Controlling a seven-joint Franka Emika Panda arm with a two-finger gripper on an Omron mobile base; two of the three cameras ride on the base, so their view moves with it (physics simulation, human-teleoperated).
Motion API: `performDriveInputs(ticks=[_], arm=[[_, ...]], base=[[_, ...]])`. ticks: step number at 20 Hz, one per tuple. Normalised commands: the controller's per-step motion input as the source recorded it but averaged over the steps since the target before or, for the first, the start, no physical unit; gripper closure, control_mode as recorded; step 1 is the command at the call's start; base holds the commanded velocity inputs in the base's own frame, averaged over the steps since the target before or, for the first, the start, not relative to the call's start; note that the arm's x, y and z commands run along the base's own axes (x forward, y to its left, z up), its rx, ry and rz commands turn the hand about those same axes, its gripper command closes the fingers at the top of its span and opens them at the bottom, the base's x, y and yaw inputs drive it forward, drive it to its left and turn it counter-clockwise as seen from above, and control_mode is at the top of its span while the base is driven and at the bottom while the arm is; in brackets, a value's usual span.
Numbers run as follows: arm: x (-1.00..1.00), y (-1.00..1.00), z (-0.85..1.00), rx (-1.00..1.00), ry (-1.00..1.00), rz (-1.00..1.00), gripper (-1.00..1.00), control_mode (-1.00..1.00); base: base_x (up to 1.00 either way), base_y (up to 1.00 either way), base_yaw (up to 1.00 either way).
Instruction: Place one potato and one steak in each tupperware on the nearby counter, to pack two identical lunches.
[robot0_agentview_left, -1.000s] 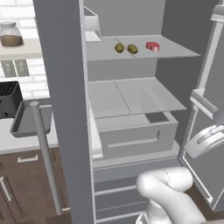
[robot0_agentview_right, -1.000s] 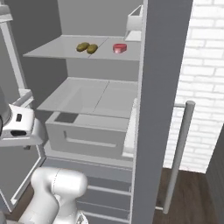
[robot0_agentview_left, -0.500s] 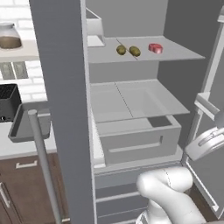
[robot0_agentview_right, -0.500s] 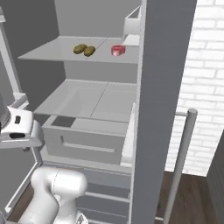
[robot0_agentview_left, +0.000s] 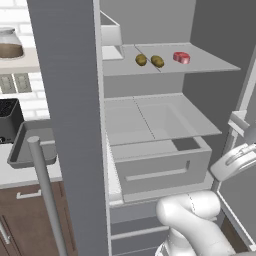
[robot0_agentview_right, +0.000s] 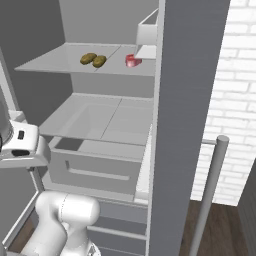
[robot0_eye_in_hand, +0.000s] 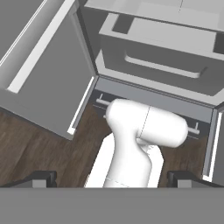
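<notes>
Left base view: dark grey tupperware (robot0_agentview_left: 27, 145) on counter (robot0_agentview_left: 20, 172); fingers (robot0_eye_in_hand: 41, 178) spread.

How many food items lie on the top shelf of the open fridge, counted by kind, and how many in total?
Potatoes: 2, side by side
Steak: 1, red piece to one side of the potatoes
Total: 3
</notes>
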Motion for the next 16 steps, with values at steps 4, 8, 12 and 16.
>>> performDriveInputs(ticks=[4, 8, 12, 16], arm=[[0.31, -0.09, 0.01, 0.0, 0.0, 0.0, -1.0, -1.0], [0.85, -0.38, 0.13, 0.02, 0.0, -0.03, -1.0, -1.0], [1.0, -0.54, 0.32, 0.0, 0.0, -0.17, -1.0, -1.0], [1.0, -0.44, 0.18, 0.0, -0.01, -0.22, -1.0, -1.0]], base=[[0.12, -0.06, 0.0], [0.0, 0.0, 0.0], [0.0, 0.0, 0.0], [0.0, 0.0, 0.0]])
